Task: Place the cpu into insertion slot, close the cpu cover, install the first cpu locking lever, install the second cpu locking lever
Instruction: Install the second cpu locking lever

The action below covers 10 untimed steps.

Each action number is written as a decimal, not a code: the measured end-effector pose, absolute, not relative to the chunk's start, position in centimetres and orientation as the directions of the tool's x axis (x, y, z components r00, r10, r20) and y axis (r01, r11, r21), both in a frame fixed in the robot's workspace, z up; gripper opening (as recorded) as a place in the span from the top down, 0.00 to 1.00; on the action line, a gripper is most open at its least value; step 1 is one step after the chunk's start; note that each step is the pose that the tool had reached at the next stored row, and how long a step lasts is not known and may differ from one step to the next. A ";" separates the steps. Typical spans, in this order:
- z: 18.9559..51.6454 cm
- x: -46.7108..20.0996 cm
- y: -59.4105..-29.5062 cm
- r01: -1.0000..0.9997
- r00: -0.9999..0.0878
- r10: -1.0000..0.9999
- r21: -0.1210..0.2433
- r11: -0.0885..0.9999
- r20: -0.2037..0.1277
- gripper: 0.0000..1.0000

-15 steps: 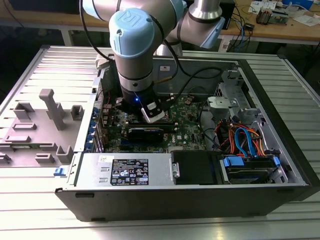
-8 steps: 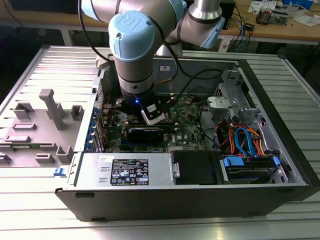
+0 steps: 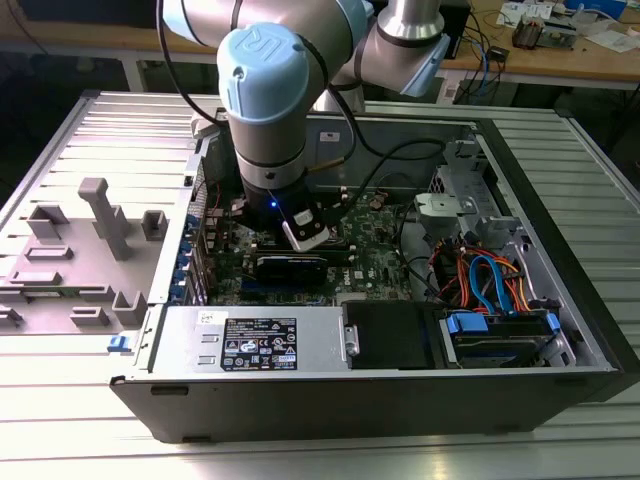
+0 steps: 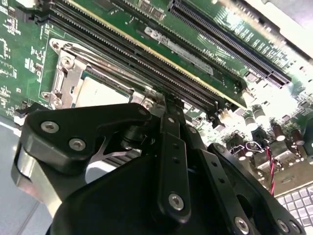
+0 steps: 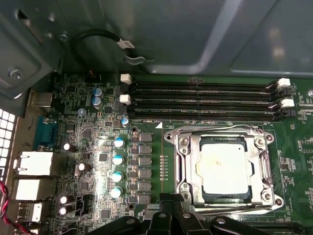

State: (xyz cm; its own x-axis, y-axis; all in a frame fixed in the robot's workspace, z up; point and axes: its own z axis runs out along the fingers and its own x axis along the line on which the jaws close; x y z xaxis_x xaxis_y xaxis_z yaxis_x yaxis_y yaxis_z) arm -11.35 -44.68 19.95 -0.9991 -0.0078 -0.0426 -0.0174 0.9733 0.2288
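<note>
The cpu [image 5: 226,169] sits flat in the insertion slot [image 5: 224,197] on the green motherboard [image 5: 146,161], its dull silver top facing up, and the cpu cover [image 5: 188,164] lies closed around it, the metal frame bordering the chip on all sides. In the first wrist view the gripper [image 5: 171,215] hangs just beside the socket's edge farthest from the long black memory slots [image 5: 205,100], its dark linkage rising at the socket's rim, with the chip lying just beyond the fingertips toward those memory slots. In the second wrist view the gripper [image 4: 164,105] reaches down at the socket's corner, the cpu's [image 4: 100,90] pale top and the cover's [image 4: 66,73] silver frame just past its black links. The fingers look drawn close together at a narrow tip near the socket frame, but whether they pinch anything there cannot be told. In the exterior view the arm [image 3: 265,110] stands over the middle of the open computer case [image 3: 400,385], its wrist lowered onto the motherboard [image 3: 375,215], with a bundle of coloured cables [image 3: 480,275] toward the exterior view's right.
</note>
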 end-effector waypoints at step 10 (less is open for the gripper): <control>21.8 -11.4 -44.7 -0.017 -0.999 -0.008 0.229 0.973 -0.042 0.89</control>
